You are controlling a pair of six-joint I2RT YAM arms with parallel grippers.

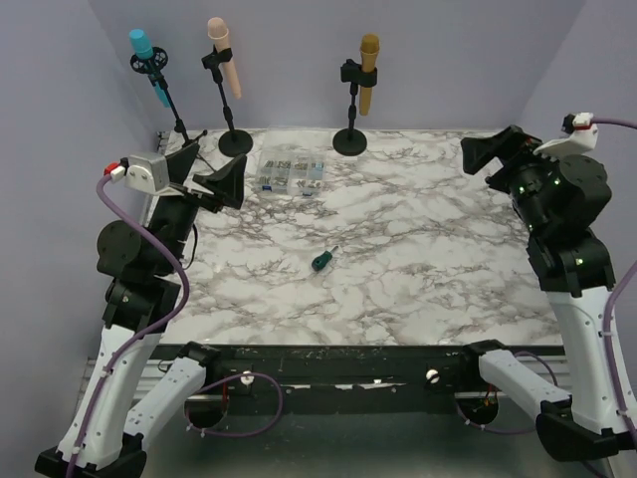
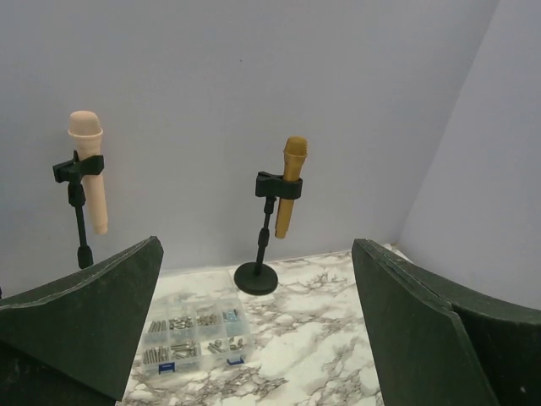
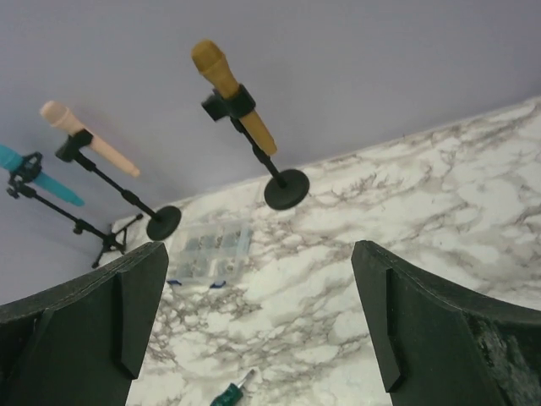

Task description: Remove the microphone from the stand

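Jaws of the left gripper (image 1: 207,171) stand spread as wide as they go, holding nothing and touching nothing, raised above the left rear part of the white-and-grey marble table (image 1: 418,259). Behind it, a teal microphone (image 1: 149,62) sits tilted in the clip of a black tripod stand (image 1: 174,110). Just to the right, a peach-pink microphone (image 1: 225,55) is clipped into a black stand with a round base (image 1: 236,141). In front of that base lies a clear plastic compartment box of small hardware (image 1: 289,172), and nearer the table's middle lies a green-handled screwdriver (image 1: 321,261). Further right, a gold microphone (image 1: 368,72) hangs upright in the clip of a second round-based black stand (image 1: 350,139). The right gripper (image 1: 495,167) hovers over the right rear part of the table, jaws equally wide, empty, well apart from every stand.
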